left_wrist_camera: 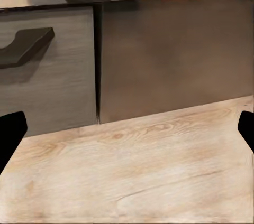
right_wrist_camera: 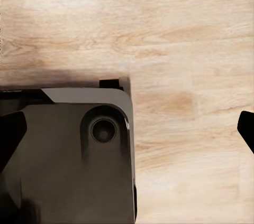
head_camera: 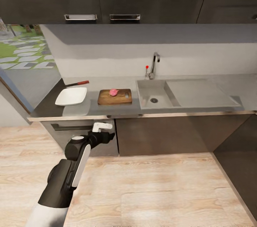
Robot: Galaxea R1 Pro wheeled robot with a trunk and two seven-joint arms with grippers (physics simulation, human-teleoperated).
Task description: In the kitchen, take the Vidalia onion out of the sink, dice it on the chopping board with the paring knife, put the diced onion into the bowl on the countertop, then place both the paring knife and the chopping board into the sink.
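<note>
The onion (head_camera: 114, 92) sat on the chopping board (head_camera: 115, 97), near its middle, as one pinkish lump; whether it was whole or already cut we could not tell from the head view. We judged it light, firm and rounded, likely to roll or slip under a blade, so it would want steadying from the sides. The board lay flat on the countertop (head_camera: 117, 109) just left of the sink (head_camera: 157, 95), its handle slot towards the sink; being stiff wood, we thought it best lifted by a long edge or that slotted end. The knife (head_camera: 76, 83) lay behind the bowl (head_camera: 71, 96), well apart from the board, its reddish handle pointing right; it looked slim and light, and we would take it by the handle. The white bowl stood to the left of the board, with nothing in it.

We counted one onion, one board, one knife, one bowl, one sink with one tap (head_camera: 154, 65), and two handles on the wall cupboards above.

Our left gripper (head_camera: 102, 127) hung low in front of the cabinets, below the counter edge; its wrist view showed the dark fingertips (left_wrist_camera: 11, 131) spread wide, nothing between them. The right gripper (right_wrist_camera: 127, 131) pointed at the wooden floor (head_camera: 160, 191) and our own dark base (right_wrist_camera: 69, 155), jaws likewise wide apart and empty.
</note>
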